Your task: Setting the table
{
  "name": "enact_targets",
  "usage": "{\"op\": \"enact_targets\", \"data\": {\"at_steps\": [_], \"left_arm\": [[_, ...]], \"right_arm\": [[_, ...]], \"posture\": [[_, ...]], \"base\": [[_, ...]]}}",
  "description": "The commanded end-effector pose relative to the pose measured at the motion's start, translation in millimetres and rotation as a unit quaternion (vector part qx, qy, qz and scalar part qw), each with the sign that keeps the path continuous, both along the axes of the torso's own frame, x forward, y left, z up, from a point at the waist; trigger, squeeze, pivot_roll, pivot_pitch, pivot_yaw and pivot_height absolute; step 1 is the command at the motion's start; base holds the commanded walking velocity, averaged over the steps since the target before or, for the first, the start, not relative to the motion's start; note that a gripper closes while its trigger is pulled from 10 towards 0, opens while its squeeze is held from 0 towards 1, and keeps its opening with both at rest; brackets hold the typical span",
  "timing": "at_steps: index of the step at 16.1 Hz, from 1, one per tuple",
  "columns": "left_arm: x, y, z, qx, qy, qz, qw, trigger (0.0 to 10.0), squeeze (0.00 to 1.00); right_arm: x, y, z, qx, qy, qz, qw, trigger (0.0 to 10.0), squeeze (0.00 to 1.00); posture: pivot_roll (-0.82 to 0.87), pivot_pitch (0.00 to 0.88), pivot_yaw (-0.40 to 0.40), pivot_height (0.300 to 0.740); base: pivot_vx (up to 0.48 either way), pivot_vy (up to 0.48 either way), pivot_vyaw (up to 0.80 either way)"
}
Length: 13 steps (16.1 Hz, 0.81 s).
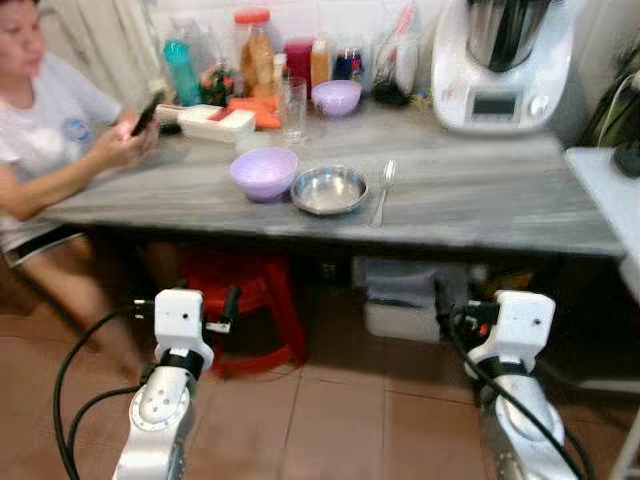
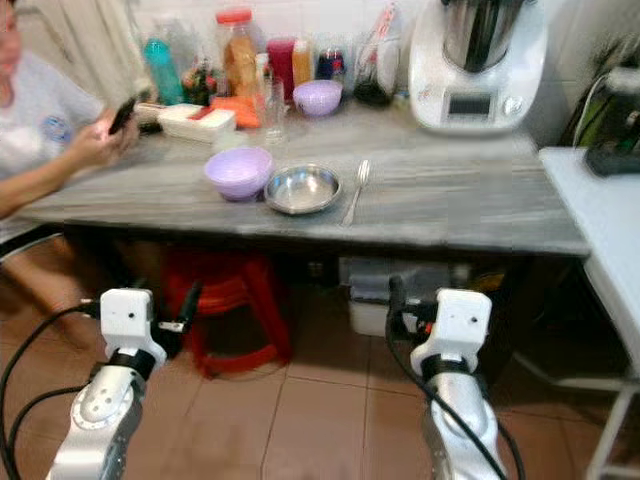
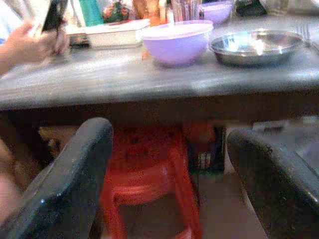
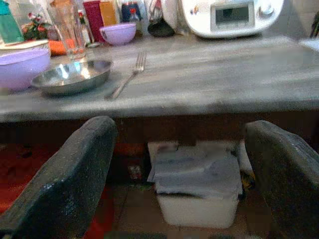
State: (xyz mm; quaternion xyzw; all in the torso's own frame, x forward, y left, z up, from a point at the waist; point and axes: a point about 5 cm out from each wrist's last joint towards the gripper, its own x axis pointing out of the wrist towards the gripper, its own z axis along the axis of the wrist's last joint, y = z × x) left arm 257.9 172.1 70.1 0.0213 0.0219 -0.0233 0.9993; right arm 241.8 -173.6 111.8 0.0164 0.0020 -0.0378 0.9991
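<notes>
While the left gripper (image 3: 167,184) and right gripper (image 4: 179,174) are held spread and empty in front of the table (image 1: 480,200), the fork (image 1: 383,190) beside the steel bowl (image 1: 329,189) is best approached level, well apart from the seated person (image 1: 50,130).

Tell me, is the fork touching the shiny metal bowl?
Apart. In the right wrist view, bare tabletop shows between the fork and the metal bowl.

I counted two purple bowls (image 1: 264,172) (image 1: 337,97), one steel dish (image 1: 329,189), one fork (image 1: 383,190), one glass (image 1: 293,110), one red stool (image 1: 255,305).
</notes>
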Motion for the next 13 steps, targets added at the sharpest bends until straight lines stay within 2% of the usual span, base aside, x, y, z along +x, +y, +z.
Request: {"op": "enact_targets", "data": {"at_steps": [1,3,7,13], "left_arm": [[2.9,-0.1,3,0.006,-0.004,-0.005,1.000,10.0,0.00],[3.2,0.7,3,0.006,-0.003,-0.007,1.000,10.0,0.00],[7.4,-7.4,11,-0.011,-0.026,-0.044,0.999,10.0,0.00],[10.6,-15.1,12,-0.012,-0.029,-0.064,0.997,10.0,0.00]], "right_arm": [[-1.0,-2.0,0,0.003,0.003,-0.005,1.000,10.0,0.00],[-1.5,-0.3,0,0.004,0.004,-0.005,1.000,10.0,0.00],[-1.1,-0.4,0,0.003,0.004,-0.009,1.000,10.0,0.00],[2.3,0.2,4,0.009,-0.007,-0.006,1.000,10.0,0.00]], "posture": [[-0.12,0.000,0.107,0.740],[-0.13,0.000,0.110,0.740],[-0.13,0.000,0.115,0.740],[-0.13,0.000,0.112,0.740]], "base": [[-0.292,0.000,0.00],[-0.285,0.000,0.00],[0.000,0.000,0.00],[0.000,-0.044,0.00]]}}
